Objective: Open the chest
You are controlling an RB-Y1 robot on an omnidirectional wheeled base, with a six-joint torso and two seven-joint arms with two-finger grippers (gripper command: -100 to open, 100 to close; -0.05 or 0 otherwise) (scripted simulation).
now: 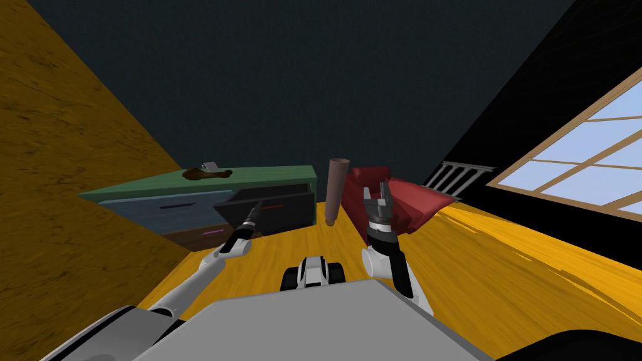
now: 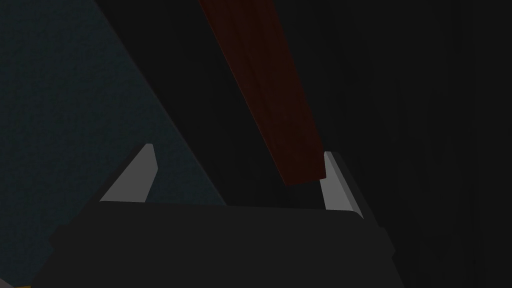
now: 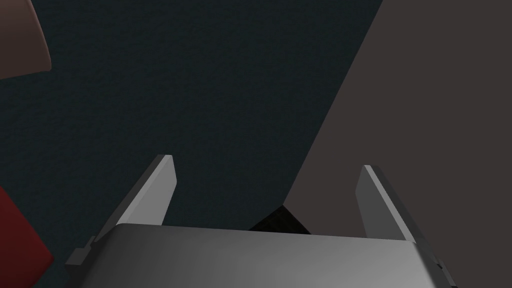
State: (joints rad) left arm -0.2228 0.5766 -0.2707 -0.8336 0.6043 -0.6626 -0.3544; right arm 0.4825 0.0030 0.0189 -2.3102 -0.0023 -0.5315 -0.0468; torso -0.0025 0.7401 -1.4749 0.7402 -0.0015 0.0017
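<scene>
The chest (image 1: 263, 174) is standing ahead and to my left, against the dark wall (image 1: 56, 188). It is a low chest of drawers with a green top. On its front a blue drawer (image 1: 157, 210) is sitting to the left. A black drawer (image 1: 282, 216) is sitting to the right, and it seems to be sticking out a little from the front.

The left gripper (image 1: 256, 208) is reaching toward the black drawer, with its tip at the drawer's upper left part. In the left wrist view its two fingers (image 2: 134, 177) are standing apart, so it is open and is gripping nothing. A dark red bar (image 2: 270, 90), probably the drawer's handle, is running between them. Its end is lying just beside one finger, but I cannot tell if they are touching.

The right gripper (image 1: 384, 191) is hanging raised in front of a red armchair (image 1: 423, 200), well apart from the chest. Its fingers (image 3: 155, 192) are also spread and are holding nothing.

A brown flat object (image 1: 202, 174) is lying on the green top, near its left end. A brown post (image 1: 335, 188) is standing between the chest and the armchair on the orange floor (image 1: 501, 269).
</scene>
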